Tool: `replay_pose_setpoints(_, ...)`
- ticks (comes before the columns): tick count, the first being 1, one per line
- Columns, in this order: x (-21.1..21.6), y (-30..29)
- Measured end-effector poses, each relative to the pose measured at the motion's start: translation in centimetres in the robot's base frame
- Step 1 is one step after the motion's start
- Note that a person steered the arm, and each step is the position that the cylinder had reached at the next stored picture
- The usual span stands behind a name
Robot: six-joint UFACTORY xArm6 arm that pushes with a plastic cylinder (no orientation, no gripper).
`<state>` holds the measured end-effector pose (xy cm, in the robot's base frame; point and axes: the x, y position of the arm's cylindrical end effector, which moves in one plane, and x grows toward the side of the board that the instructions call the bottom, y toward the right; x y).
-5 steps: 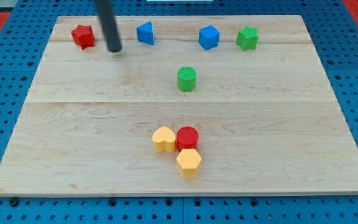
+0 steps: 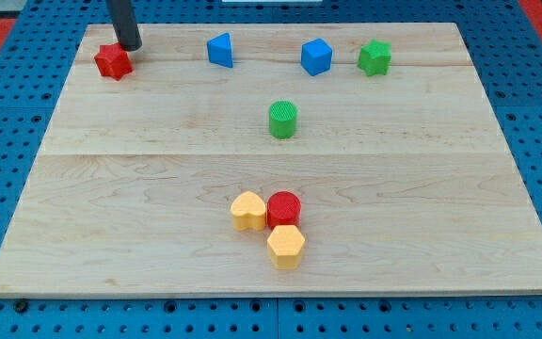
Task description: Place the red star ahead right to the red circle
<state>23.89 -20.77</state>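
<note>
The red star [image 2: 113,61] lies near the board's top left corner. My tip [image 2: 130,46] is just above and to the right of it, touching or nearly touching it. The red circle [image 2: 284,208] sits low in the middle of the board, far from the star, pressed between a yellow heart [image 2: 247,211] on its left and a yellow hexagon [image 2: 286,246] below it.
A blue triangle [image 2: 219,49], a blue cube [image 2: 316,56] and a green star [image 2: 374,57] stand along the board's top. A green cylinder [image 2: 283,120] stands in the middle. The wooden board [image 2: 440,188] lies on a blue pegboard.
My tip has moved left and up, from the right of the red star to its upper right. The red star has shifted a little left and down.
</note>
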Motion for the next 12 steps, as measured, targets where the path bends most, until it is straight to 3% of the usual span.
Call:
replay_pose_setpoints(2,2.3,-4.1)
replay_pose_setpoints(4,8.0,1.5)
replay_pose_setpoints(5,8.8,-2.4)
replay_pose_setpoints(6,6.6,-0.8)
replay_pose_setpoints(7,5.2,-3.9)
replay_pose_setpoints(8,7.2,-5.8)
replay_pose_setpoints(10,15.9,-4.2)
replay_pose_setpoints(12,19.8,-3.2)
